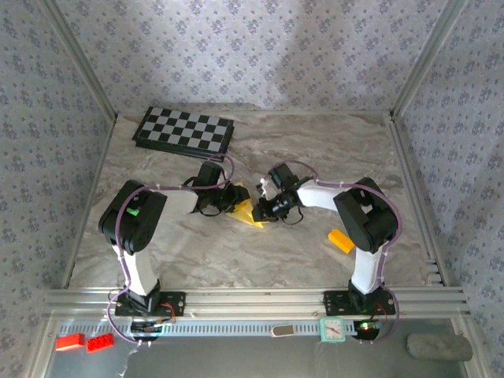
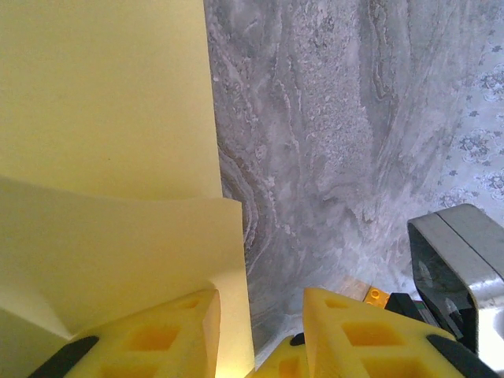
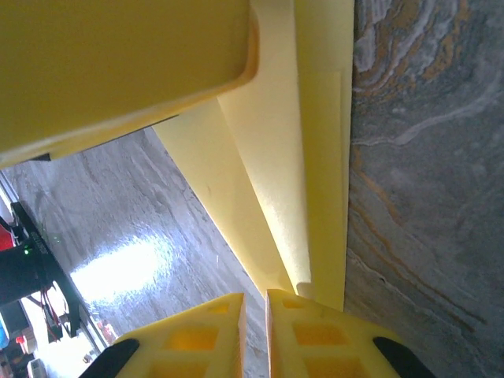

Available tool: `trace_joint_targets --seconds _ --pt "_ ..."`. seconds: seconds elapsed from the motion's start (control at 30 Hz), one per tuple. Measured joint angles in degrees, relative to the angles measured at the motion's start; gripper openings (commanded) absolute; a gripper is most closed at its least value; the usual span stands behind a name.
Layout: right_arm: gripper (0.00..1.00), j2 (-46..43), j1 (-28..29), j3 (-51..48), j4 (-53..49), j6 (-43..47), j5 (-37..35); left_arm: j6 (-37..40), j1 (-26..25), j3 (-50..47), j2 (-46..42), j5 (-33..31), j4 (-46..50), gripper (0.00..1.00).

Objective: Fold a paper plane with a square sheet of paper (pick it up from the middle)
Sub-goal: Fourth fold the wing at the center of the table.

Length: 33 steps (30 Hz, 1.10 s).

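Marbled grey table (image 1: 236,260) carries the work at its middle, where the right gripper (image 3: 253,298) is slightly open at a creased edge of the square sheet of paper (image 3: 268,157). The left gripper (image 2: 260,295), just left of it, stands part-open with the sheet's edge against one finger. This looks like a mid-fold step, the paper already layered and pointed; next the left gripper likely has to close on the loose flap and press it flat along the crease.

Yellow paper (image 1: 247,213), grey marbled table (image 1: 236,256)
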<state>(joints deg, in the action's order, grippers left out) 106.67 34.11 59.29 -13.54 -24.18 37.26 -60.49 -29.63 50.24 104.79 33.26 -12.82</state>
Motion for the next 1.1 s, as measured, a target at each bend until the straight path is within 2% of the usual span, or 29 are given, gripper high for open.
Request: trace_joint_targets --seconds 1.1 --pt "0.16 0.63 0.0 -0.92 -1.14 0.04 -1.46 0.55 0.0 1.55 2.19 0.83 0.0 0.34"
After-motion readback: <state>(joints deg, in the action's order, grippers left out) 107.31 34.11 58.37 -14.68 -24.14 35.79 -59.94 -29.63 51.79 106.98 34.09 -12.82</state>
